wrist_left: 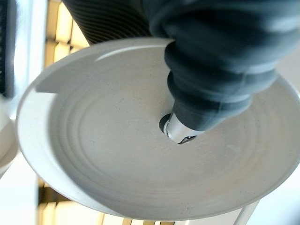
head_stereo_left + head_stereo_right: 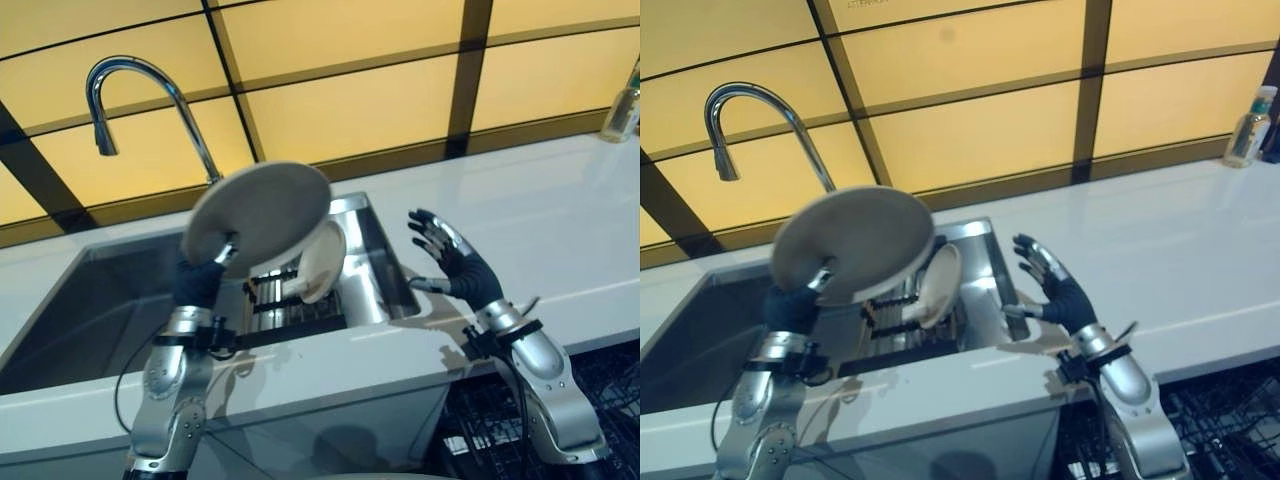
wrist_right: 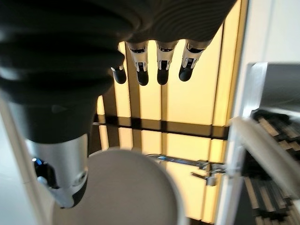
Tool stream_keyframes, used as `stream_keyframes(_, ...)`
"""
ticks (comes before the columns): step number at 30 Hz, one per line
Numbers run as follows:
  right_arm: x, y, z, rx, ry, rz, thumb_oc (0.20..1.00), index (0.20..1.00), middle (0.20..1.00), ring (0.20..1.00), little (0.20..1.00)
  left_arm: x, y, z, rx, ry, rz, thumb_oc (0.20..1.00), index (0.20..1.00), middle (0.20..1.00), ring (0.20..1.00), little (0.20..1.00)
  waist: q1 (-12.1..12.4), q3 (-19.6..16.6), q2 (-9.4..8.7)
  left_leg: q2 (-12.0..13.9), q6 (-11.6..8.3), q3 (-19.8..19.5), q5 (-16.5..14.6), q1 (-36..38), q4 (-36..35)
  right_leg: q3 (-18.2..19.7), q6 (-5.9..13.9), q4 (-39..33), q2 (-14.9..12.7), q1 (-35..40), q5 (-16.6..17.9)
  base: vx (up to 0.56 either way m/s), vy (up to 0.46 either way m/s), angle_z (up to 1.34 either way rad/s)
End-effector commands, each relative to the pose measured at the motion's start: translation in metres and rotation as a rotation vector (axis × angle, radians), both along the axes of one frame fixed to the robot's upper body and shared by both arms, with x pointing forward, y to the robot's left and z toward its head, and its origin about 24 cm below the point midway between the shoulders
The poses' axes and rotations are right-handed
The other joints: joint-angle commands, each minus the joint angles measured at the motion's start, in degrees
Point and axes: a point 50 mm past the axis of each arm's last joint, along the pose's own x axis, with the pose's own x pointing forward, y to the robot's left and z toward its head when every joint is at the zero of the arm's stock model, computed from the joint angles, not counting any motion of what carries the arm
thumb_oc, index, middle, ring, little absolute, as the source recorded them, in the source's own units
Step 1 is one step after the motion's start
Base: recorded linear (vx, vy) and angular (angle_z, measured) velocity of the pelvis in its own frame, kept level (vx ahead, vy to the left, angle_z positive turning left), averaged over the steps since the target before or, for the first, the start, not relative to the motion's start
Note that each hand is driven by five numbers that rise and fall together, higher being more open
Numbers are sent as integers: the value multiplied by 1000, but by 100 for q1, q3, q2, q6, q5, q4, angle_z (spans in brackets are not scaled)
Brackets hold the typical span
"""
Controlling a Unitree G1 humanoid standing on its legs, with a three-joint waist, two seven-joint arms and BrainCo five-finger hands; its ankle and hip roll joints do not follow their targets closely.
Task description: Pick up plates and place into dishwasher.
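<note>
My left hand (image 2: 197,283) is raised over the sink and shut on the rim of a round pale plate (image 2: 262,210), which tilts up above it. In the left wrist view the thumb (image 1: 182,130) presses on the plate's face (image 1: 93,154). A second pale plate (image 2: 323,262) stands on edge in a dark rack (image 2: 290,305) inside the sink. My right hand (image 2: 447,258) is open over the counter's front edge, right of the sink, its straight fingers (image 3: 161,70) holding nothing.
A steel sink (image 2: 90,310) with a tall curved faucet (image 2: 130,85) is set in a white counter (image 2: 560,230). A bottle (image 2: 623,108) stands at the far right. The dishwasher's dark wire rack (image 2: 610,395) lies open at lower right, below the counter.
</note>
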Motion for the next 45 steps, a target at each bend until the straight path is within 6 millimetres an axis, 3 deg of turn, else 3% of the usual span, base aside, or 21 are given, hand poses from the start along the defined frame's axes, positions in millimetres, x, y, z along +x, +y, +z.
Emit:
stream_keyframes(1,11,15,22,75,-124,65,1000,1000,1000,1000,1000,14,2,21,53,-73,-71,200,200,200,200,200,108,-2,-413,-186,89,-14,-386,-83,8,-153,7,-633,84,702,-500,-28,-42,6)
stream_keyframes(7,17,33,15,105,-80,112,1000,1000,1000,1000,1000,20,-13,13,90,-30,-150,200,200,200,200,200,146,5,-483,-184,132,32,-410,-57,16,-144,19,-706,116,730,-438,-7,-11,0)
stream_keyframes(16,19,48,0,126,13,154,1000,1000,1000,1000,1000,21,-19,10,112,-7,-188,200,200,200,200,200,207,59,-544,-224,189,47,-399,-68,-37,-157,54,-788,115,708,-345,0,0,0)
stream_keyframes(26,14,73,-16,121,144,352,1000,1000,1000,1000,1000,23,-25,5,122,28,-225,200,200,200,200,200,261,83,-608,-250,226,58,-382,-97,-49,-180,79,-800,88,671,-294,0,0,0)
stream_keyframes(32,19,87,-4,133,75,384,1000,1000,1000,1000,1000,24,-40,-13,132,152,-333,200,200,200,200,200,382,73,-654,-272,243,25,-416,-85,-18,-212,98,-825,78,680,-256,0,0,0)
stream_keyframes(41,27,85,12,116,-6,370,1000,1000,1000,1000,1000,22,-52,-35,151,265,-438,200,200,200,200,200,422,26,-680,-279,269,82,-429,-66,-24,-202,115,-825,87,659,-233,2,0,0)
stream_keyframes(42,27,84,13,115,-12,371,884,884,884,884,884,22,-52,-36,152,267,-437,200,200,200,200,200,418,24,-685,-278,272,90,-429,-66,-21,-197,117,-825,86,655,-228,0,0,0)
stream_keyframes(43,26,84,13,112,-19,375,479,479,479,479,479,23,-53,-36,152,267,-436,200,200,200,200,200,413,27,-691,-278,276,96,-432,-68,-16,-188,120,-825,85,649,-223,0,0,0)
stream_keyframes(44,27,83,14,102,-23,382,200,200,200,200,200,23,-53,-36,148,269,-435,200,200,200,200,200,405,36,-700,-279,282,110,-436,-75,-2,-177,120,-825,84,640,-214,0,0,0)
stream_keyframes(45,27,83,14,96,-27,381,200,200,200,200,200,23,-53,-36,144,270,-434,200,200,200,200,200,401,41,-704,-279,285,117,-437,-77,4,-169,121,-825,85,635,-210,0,0,0)
